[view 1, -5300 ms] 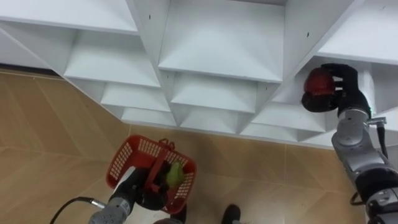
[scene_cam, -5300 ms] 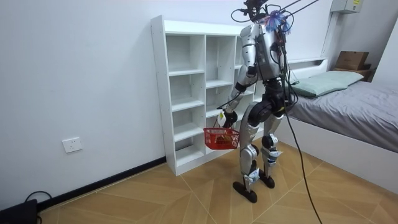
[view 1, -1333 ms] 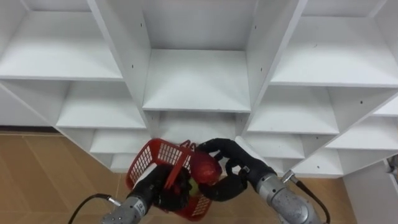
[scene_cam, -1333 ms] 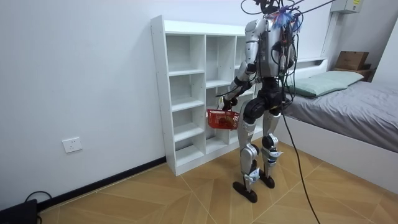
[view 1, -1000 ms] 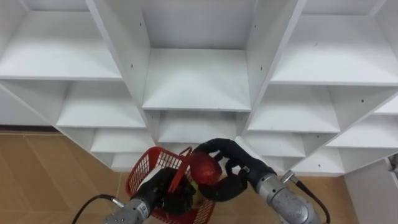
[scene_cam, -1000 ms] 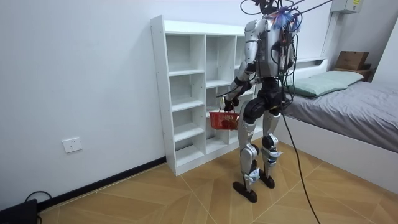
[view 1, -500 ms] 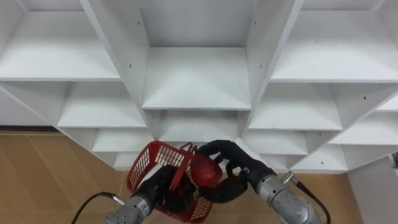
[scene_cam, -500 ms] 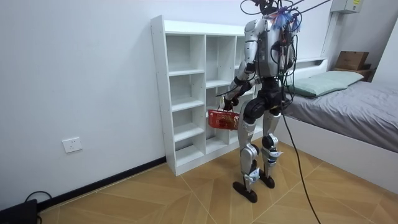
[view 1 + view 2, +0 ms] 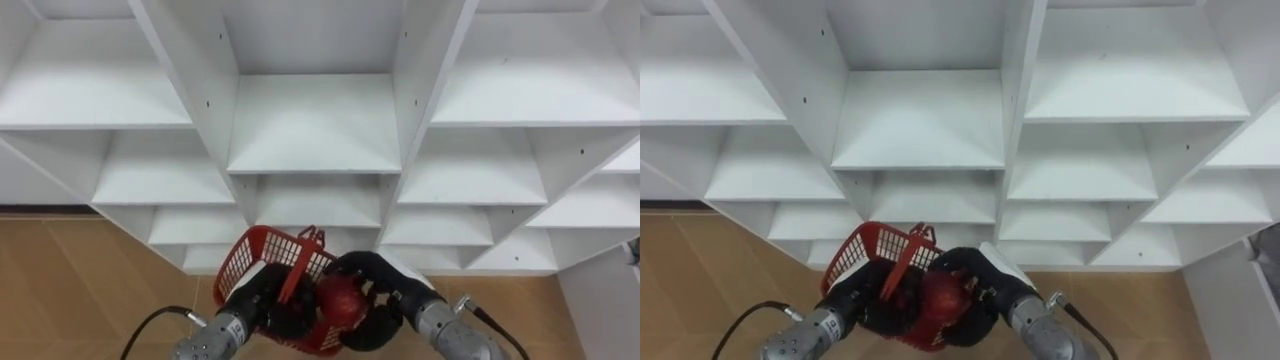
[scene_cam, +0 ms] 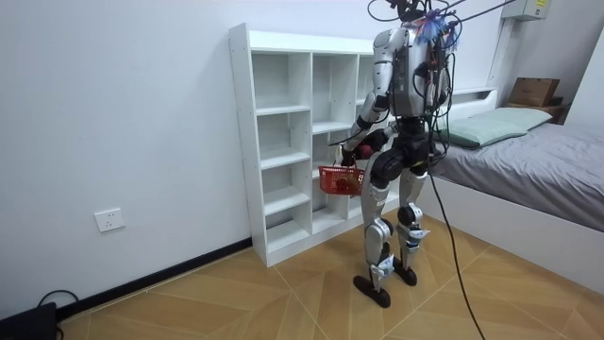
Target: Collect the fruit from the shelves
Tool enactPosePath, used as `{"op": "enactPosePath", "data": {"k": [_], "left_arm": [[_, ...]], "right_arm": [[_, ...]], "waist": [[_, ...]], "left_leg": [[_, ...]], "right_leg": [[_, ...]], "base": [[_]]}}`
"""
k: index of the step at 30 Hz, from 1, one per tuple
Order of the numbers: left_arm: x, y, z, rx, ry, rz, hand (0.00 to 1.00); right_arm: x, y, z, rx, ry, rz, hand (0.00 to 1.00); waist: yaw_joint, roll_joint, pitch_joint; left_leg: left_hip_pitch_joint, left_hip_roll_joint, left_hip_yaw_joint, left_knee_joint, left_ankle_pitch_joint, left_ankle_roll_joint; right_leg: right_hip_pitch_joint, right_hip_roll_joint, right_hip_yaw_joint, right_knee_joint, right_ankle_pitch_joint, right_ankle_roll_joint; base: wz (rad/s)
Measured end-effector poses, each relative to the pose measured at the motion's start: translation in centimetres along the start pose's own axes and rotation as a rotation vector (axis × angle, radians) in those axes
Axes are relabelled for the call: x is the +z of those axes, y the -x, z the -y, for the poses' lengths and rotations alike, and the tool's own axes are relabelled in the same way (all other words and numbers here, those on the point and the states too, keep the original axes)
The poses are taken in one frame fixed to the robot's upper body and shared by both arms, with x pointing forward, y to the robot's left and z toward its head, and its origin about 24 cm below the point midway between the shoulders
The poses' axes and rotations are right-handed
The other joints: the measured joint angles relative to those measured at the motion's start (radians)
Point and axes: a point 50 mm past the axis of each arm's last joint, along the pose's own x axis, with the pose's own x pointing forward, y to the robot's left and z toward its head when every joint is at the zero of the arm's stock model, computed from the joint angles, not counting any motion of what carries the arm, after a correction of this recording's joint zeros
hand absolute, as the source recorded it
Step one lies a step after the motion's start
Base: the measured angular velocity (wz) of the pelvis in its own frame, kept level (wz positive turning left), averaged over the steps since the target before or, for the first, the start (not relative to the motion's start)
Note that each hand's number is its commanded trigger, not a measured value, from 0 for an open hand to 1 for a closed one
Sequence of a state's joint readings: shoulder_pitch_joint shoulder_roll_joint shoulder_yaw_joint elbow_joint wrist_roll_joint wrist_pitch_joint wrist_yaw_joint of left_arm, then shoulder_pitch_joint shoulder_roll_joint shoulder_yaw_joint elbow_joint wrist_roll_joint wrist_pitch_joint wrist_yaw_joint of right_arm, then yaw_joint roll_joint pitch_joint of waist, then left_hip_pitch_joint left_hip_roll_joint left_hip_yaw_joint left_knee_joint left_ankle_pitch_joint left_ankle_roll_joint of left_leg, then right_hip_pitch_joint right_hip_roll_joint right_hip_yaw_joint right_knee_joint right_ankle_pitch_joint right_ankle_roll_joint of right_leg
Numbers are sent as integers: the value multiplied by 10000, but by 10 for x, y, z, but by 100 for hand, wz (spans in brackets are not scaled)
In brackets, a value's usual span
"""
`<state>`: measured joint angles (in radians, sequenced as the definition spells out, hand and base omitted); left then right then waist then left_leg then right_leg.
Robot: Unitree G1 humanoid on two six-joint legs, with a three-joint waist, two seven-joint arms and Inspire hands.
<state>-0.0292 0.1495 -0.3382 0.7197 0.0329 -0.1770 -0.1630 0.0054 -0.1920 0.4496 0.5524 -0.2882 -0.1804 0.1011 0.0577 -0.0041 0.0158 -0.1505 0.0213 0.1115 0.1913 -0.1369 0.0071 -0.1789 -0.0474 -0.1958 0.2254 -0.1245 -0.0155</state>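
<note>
The robot stood on the brown wooden floor [image 10: 283, 302], right in front of the tall white closet of open shelves [image 9: 315, 125]. In the room view, a bed with a grey cover [image 10: 547, 156] was at 3 o'clock from the robot.

In the eye views the closet lay toward 12 o'clock and both hands were low down, near 6 o'clock. The left hand [image 9: 262, 300] had its fingers curled round the handle of the red plastic mesh basket [image 9: 245, 262] and held it up in the air. The round red fruit [image 9: 340, 300] was at about 4 o'clock from the basket's middle, right at the rim. The right hand [image 9: 395, 285] was clamped on it, with dark fingers wrapped over the top. I could not tell if the fruit was already down inside the basket, because those fingers hid the edge.

The fruit looked smooth and firm, and a bit heavy for its size. I think it could slip out of a loose hold, and it would bruise if it dropped. The best place to hold it was round its fat middle, the way the hand had it. The basket looked light and a little bendy. It hung from one handle, so it would likely swing or tip when the fruit landed. Setting the fruit low in the middle before letting go seemed safest.
</note>
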Motion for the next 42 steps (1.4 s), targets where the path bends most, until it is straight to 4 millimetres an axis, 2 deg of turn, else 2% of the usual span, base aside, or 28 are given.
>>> {"op": "enactPosePath", "data": {"k": [15, 28, 36, 42], "left_arm": [[9, -2, 1, -86, -26, 388, 100], [22, -3, 7, -744, -242, 937, 100], [20, -2, 8, -828, -242, 884, 100], [8, -1, 7, -646, -182, 343, 100]], "right_arm": [[-4, -1, -5, 336, -97, -218, 0], [2, -3, -9, 679, 185, -30, 0], [2, -3, -9, 693, 179, -42, 0], [-1, -3, -9, 689, 101, -153, 0]], "waist": [[-13, -24, 11], [-72, -28, 3], [-61, -26, 2], [-29, -39, -6]], "left_leg": [[-20, 8, 3, 71, 0, 0], [-139, 18, -10, 72, 0, -1], [-116, 13, -5, 69, 0, -1], [-57, 13, -1, 62, 0, -1]], "right_leg": [[25, -11, -4, -27, -1, -2], [-62, -7, -2, -45, 1, -6], [-56, 2, -3, -32, 1, -6], [-19, 28, 18, -38, 2, -6]], "base": [[0], [0], [0], [0]]}}
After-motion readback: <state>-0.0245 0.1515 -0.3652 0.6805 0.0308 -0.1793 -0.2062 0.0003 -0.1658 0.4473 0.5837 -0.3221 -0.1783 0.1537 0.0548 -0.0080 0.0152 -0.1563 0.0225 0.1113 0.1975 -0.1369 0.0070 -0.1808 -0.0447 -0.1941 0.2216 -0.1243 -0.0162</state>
